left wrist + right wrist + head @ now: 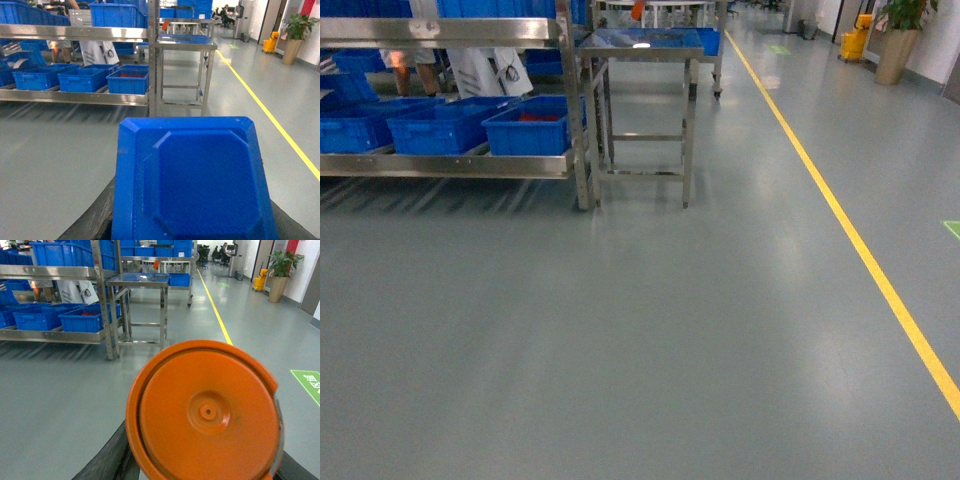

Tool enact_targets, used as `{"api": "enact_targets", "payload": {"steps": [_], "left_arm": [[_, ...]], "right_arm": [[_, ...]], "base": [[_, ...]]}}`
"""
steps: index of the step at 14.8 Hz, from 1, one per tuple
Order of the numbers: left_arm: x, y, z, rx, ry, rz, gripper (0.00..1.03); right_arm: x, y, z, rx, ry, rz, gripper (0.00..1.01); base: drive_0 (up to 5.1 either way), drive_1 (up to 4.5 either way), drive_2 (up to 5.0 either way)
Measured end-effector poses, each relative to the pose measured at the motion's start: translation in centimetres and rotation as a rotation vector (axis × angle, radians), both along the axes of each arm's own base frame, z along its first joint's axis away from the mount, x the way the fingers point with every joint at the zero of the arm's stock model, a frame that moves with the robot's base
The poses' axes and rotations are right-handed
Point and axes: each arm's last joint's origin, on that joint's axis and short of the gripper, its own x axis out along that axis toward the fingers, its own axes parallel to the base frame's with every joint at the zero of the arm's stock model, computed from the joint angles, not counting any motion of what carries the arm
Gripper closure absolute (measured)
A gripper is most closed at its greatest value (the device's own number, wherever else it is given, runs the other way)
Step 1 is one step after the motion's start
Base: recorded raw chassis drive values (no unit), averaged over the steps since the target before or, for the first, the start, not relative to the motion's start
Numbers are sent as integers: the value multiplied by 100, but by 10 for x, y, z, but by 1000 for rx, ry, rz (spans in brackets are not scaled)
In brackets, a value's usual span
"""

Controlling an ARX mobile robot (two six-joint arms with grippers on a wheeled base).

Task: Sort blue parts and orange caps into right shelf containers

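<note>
Head view: steel shelf (450, 165) far left, blue crates (528, 128) on lower tier. Left gripper clamps blue part (195, 180); right gripper clamps orange cap (205, 412); fingers hidden.

Left wrist view: the blue part (192, 182) fills the lower frame, is cut off by the bottom edge and hides the left tool, whose jaw state cannot be determined. Right wrist view: the orange cap (205, 412) is cut off at the bottom edge and hides the right tool likewise. Head view: neither tool appears; the shelf (450, 165) is cut off at the left edge, and red contents in the nearest blue crate (532, 128) are too small to identify
</note>
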Motion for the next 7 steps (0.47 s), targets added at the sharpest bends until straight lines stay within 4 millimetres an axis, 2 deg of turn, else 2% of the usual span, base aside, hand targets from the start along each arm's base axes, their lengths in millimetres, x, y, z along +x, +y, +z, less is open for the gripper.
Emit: {"api": "enact_targets", "payload": {"steps": [7], "left_arm": [[0, 0, 0, 0, 0, 0, 59]], "right_arm": [[0, 0, 0, 0, -2, 0, 59]], "base": [[10, 442, -422]]}}
